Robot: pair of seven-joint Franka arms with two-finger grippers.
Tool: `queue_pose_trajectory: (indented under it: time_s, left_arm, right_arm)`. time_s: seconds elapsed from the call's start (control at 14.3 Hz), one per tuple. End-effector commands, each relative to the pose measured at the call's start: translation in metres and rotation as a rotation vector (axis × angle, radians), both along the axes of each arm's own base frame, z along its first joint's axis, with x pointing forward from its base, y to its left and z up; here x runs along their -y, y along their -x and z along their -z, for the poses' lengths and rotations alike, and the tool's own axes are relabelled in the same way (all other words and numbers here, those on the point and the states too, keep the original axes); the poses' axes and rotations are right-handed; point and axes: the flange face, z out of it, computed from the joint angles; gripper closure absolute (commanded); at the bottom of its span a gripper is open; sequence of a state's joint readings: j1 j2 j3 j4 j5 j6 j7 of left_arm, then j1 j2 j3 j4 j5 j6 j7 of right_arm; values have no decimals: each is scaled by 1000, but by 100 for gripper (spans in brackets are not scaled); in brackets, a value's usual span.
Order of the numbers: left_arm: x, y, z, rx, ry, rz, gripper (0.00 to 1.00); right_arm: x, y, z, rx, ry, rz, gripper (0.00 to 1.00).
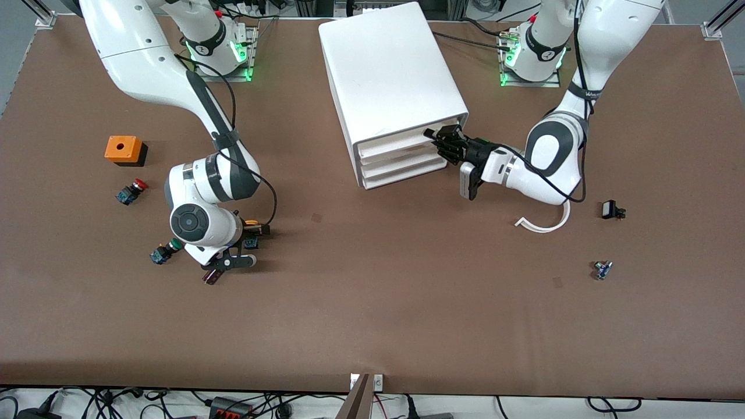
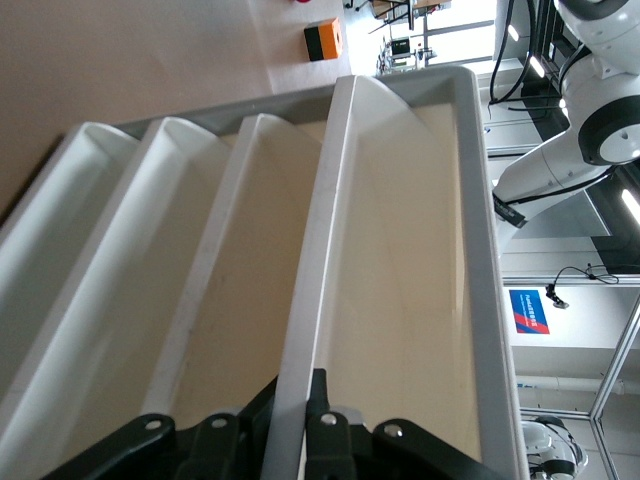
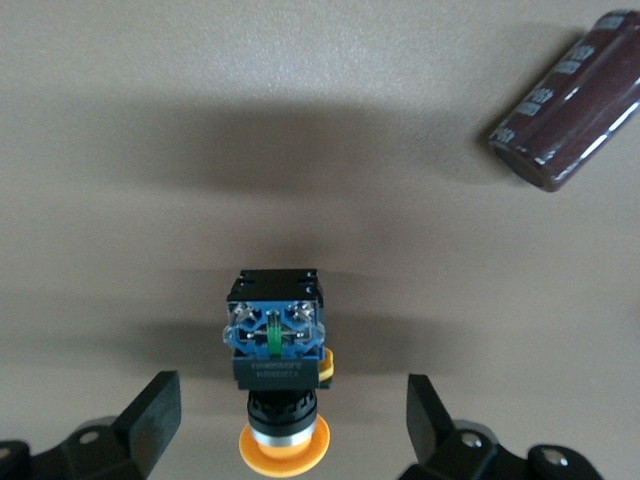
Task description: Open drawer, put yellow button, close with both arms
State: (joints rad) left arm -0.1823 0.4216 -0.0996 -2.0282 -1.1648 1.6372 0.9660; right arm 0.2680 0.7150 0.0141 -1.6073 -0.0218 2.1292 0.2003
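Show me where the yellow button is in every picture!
Front view: the yellow button peeks out under the right arm's wrist, toward the right arm's end of the table.
Left wrist view: not in it.
Right wrist view: between the open right tool.
Shared landmark: the dark brown cylinder beside it.

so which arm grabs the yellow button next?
Right. Its claw hangs open straight over the yellow button, one finger each side. The left claw is busy at the top drawer front, fingers on its lip.
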Motion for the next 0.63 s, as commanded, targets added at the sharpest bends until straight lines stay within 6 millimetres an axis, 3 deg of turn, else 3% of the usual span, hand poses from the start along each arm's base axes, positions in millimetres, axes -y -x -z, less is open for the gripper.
queue_pose_trajectory:
  time_s: [0.0, 0.07, 0.35, 0.56]
  left_arm:
    - [2, -44, 16, 56, -10, -11, 97]
    - [-3, -56, 22, 67, -17, -14, 97]
    - [-28, -91, 22, 123, -43, -20, 96]
    - [-37, -101, 17, 148, -57, -16, 93]
  right_arm:
    - [-5, 0, 4, -3, -4, 14, 0]
    - [-6, 1, 5, -9, -4, 2, 2]
    - [-4, 3, 11, -24, 0, -4, 40]
    - [-4, 3, 12, -26, -2, -16, 65]
